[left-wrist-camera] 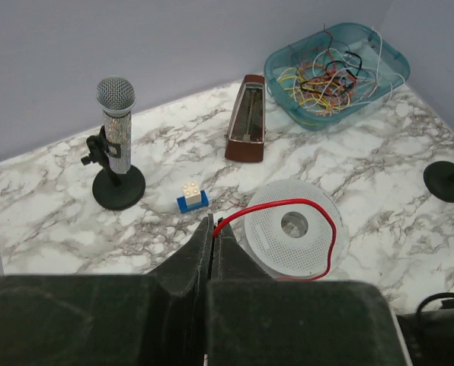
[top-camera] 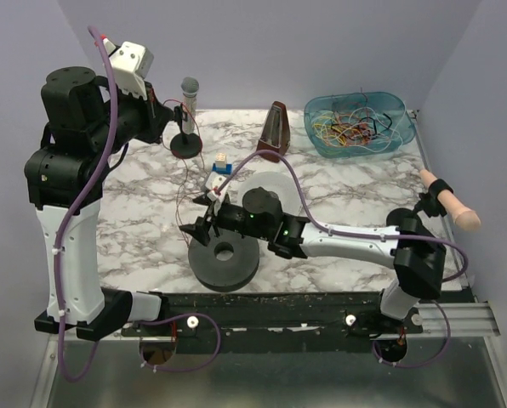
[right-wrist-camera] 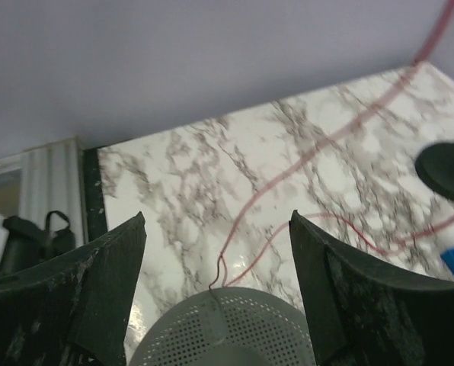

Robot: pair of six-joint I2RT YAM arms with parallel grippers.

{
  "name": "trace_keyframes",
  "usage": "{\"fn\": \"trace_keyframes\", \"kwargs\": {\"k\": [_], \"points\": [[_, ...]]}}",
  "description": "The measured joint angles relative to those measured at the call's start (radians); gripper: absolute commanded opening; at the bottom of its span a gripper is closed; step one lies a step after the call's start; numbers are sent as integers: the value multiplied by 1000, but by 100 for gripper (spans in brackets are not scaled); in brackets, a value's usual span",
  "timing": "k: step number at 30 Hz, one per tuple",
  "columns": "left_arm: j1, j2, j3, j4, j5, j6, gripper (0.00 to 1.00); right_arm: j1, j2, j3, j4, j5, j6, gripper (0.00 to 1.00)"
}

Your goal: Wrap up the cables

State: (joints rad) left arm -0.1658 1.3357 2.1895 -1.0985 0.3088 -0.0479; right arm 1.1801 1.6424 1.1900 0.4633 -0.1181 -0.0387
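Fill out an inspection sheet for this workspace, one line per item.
Surface: marble-pattern table.
Job's things: red cable hanging from the left claw; spare cables tangled in the teal bin.
Clutter: microphone on its stand, metronome, toy brick, black ring, wooden-handled object at the right edge.
Grippers: left claw shut on the red cable; right claw open over the disc's edge, holding nothing.
Cables: purple hoses run along both arms.
Surroundings: plain lilac walls; nothing else seen.
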Motion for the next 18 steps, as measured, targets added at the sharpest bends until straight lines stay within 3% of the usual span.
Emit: {"fn": "trace_keyframes", "kwargs": {"k": [6, 14, 18], "points": [[0, 9, 61, 6, 18, -15, 0, -50, 122, 56, -66, 138, 118, 83], [0, 10, 89, 20, 24, -17, 0, -91, 236, 160, -84, 37, 155, 79], [0, 19, 95, 23, 24, -17, 0, -97, 269, 161, -74, -17, 168, 52]]}}
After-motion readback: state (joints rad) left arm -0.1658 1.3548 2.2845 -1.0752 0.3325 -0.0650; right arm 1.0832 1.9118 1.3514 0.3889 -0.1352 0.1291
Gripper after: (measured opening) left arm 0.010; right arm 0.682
